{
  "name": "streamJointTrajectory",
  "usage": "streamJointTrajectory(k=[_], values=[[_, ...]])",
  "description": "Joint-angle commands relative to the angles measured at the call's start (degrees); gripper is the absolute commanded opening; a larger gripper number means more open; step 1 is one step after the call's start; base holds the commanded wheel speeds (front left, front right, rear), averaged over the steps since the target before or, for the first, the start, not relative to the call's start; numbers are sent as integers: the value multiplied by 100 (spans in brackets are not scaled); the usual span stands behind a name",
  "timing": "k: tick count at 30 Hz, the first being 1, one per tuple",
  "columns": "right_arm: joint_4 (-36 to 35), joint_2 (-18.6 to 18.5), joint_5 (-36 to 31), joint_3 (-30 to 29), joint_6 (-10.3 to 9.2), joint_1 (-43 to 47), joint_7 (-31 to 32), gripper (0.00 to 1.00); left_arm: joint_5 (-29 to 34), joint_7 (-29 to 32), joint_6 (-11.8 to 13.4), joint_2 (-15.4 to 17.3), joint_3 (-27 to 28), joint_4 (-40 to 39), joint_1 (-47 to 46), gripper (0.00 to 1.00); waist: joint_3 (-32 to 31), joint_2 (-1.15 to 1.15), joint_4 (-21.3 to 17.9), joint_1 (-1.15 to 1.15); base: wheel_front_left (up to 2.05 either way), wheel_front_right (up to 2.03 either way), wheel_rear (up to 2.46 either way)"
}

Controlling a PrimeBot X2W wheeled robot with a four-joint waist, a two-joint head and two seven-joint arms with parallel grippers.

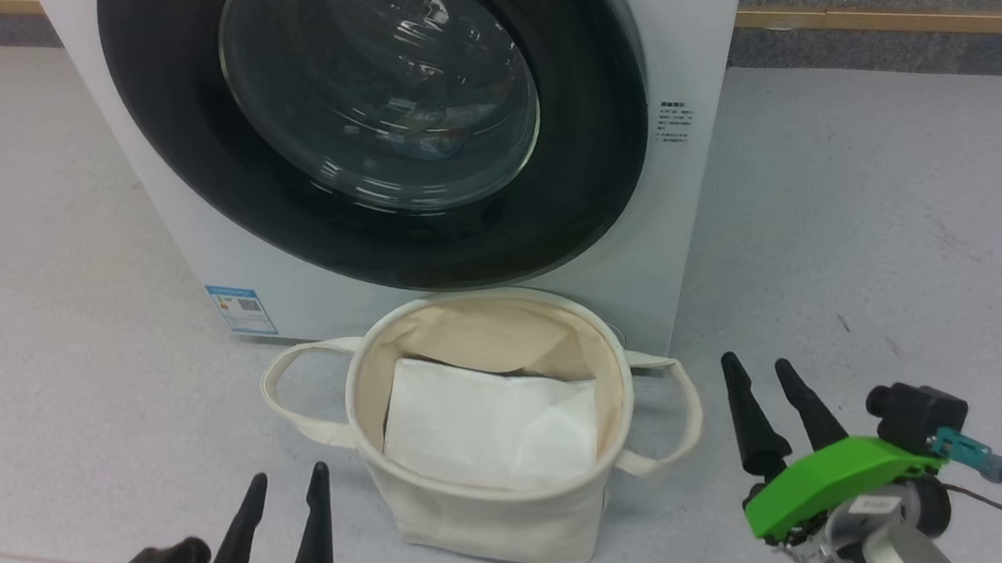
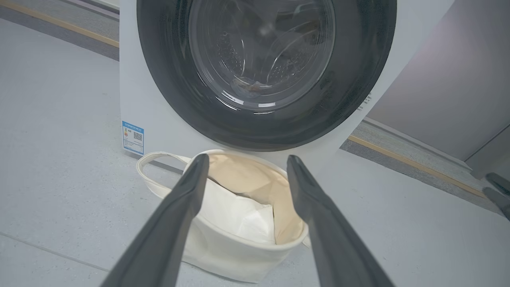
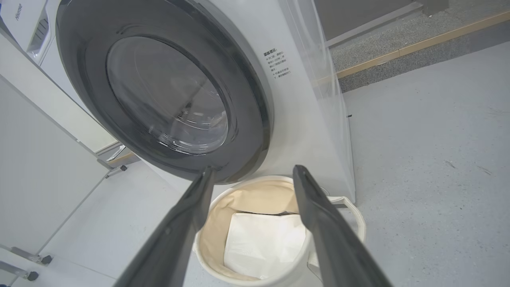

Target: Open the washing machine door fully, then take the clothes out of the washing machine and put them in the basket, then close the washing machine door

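Note:
The white washing machine (image 1: pixel 696 19) stands straight ahead with its round door (image 1: pixel 182 164) shut against the front. Through the glass bowl a bit of the clothes (image 1: pixel 429 138) shows faintly in the drum. The cream basket (image 1: pixel 503 517) sits on the floor right before the machine, holding a white folded sheet (image 1: pixel 487 428). My left gripper (image 1: pixel 288 486) is open at the lower left, beside the basket. My right gripper (image 1: pixel 758 368) is open at the lower right, beside the basket's right handle. Both are empty. In the wrist views the basket (image 2: pixel 239 259) (image 3: pixel 215 227) lies between each gripper's spread fingers.
Grey floor (image 1: pixel 869 240) spreads on both sides of the machine. A wooden strip (image 1: pixel 895 18) runs along the carpet behind. A white panel on a wheeled foot (image 3: pixel 40 179) stands to the machine's left in the right wrist view. A blue label (image 1: pixel 240 310) marks the machine's lower corner.

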Motion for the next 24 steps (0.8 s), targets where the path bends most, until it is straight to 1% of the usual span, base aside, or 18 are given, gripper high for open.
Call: streamJointTrajectory(k=[1, 8, 17, 24], values=[[-185, -21, -194, 145, 16, -353, -87, 100, 195, -98, 34, 145, 114, -209, -344, 100, -1, 0, 3, 0, 0, 0, 0], [-153, -25, -651, 268, 17, -390, -140, 100, 616, -216, 71, 190, 51, -238, -377, 100, -1, 0, 32, 0, 0, 0, 0], [-22, -30, -1256, 191, 18, -442, -159, 100, 1185, -369, 110, 302, -44, -232, -431, 100, 46, 0, 49, 0, 0, 0, 0], [-3, -34, -1711, 246, 19, -520, -257, 100, 1646, -487, 140, 367, -133, -261, -514, 100, 75, 0, 66, 0, 0, 0, 0]])
